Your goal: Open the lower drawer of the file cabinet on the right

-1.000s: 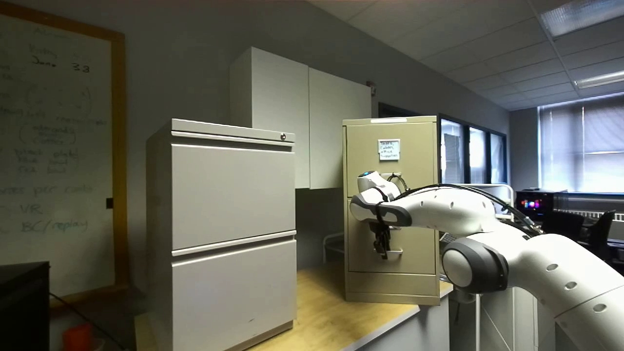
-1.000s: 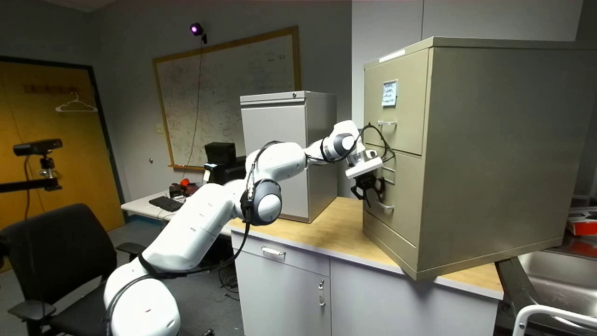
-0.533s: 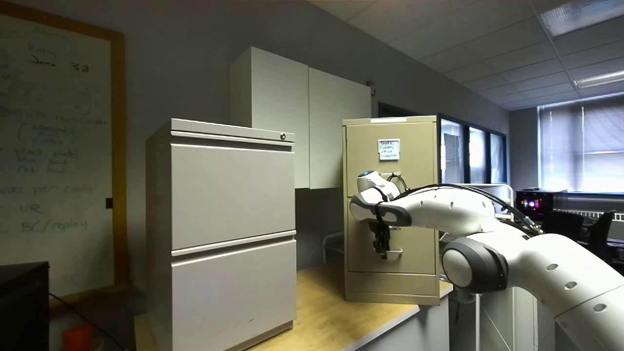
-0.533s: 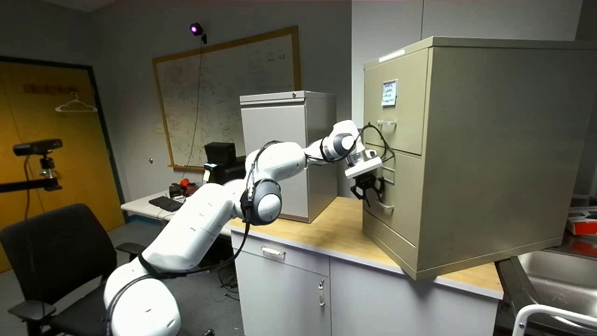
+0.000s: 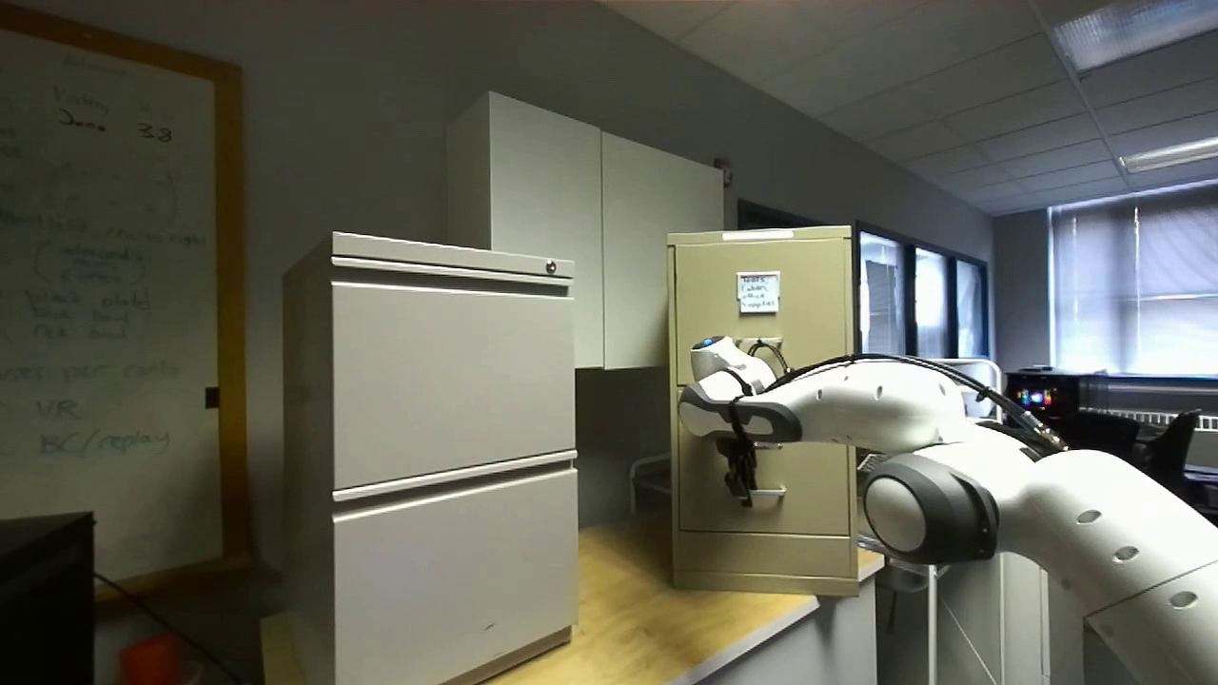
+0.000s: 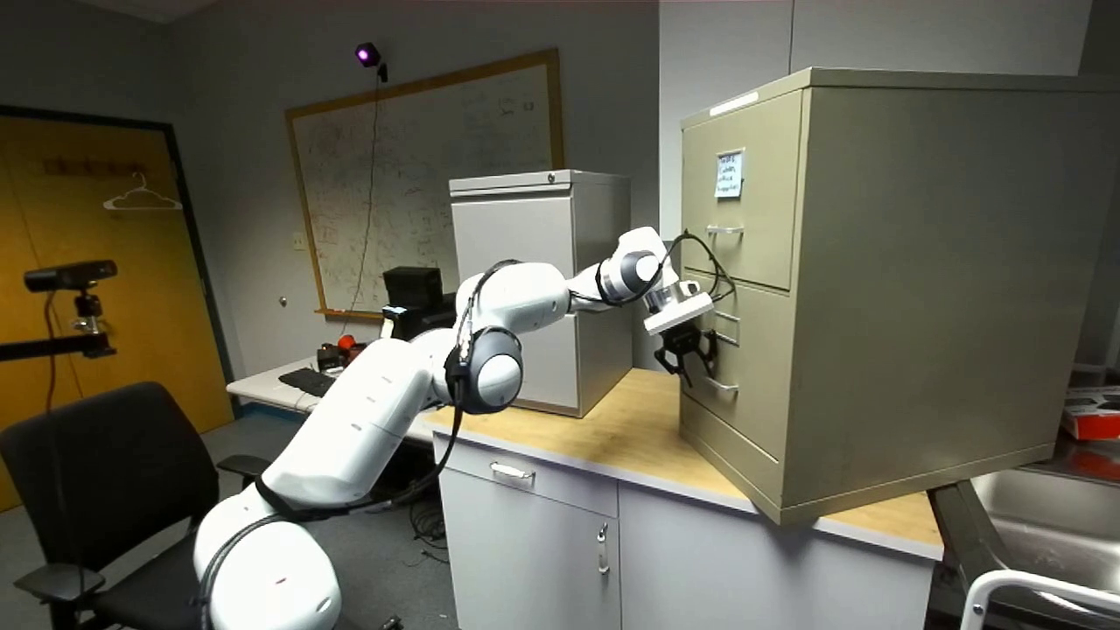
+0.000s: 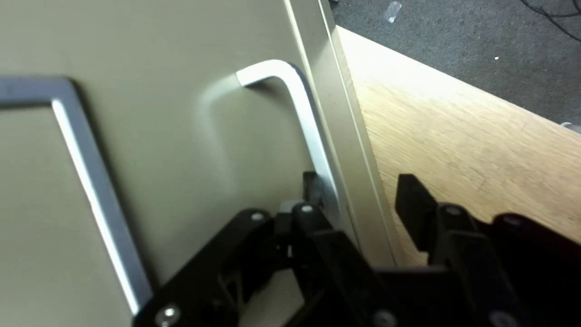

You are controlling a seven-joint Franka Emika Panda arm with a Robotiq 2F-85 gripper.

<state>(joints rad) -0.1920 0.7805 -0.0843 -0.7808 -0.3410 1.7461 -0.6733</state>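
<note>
Sitting closed: lower drawer (image 5: 809, 485) of tan file cab (image 6: 927, 289), front looks flush, btwn upper drawer (image 5: 814, 314) & plain base panel (image 5: 766, 554). Metal handle (image 7: 310, 131) runs nr bottom of drawer front; label frame (image 7: 96, 195) above it, blurry in wrist view. Gripper (image 7: 363, 195) at the handle, fingers (image 7: 411, 204) about half open. Wrist view: one finger (image 7: 310, 186) on drawer side of the bar, i.e. tucked btwn handle & drawer front; opp. finger on outer side, visible gap to bar, wood counter (image 7: 454, 136) behind it. Finger touching handle or not: can't tell. Gripper hangs just in front of drawer in both ext. views, fingertips down; white arm (image 5: 875, 409) bends down to it. Upper drawer also closed, w/ own handle (image 6: 725, 230) & handwritten note (image 5: 758, 292), text mostly too small to read. Cab stands on counter, front corner sticking past the edge. Pale grey 2-drawer cab (image 5: 452, 381) on same counter, frame-left of tan one & apart from it, both its drawers closed. Farther out: white wall cupboards (image 5: 661, 266), whiteboard (image 5: 114, 314) w/ writing, yellow-brown door (image 6: 149, 315), blk office chair (image 6: 105, 472), part of metal sink (image 6: 1041, 516) nr tan cab.
</note>
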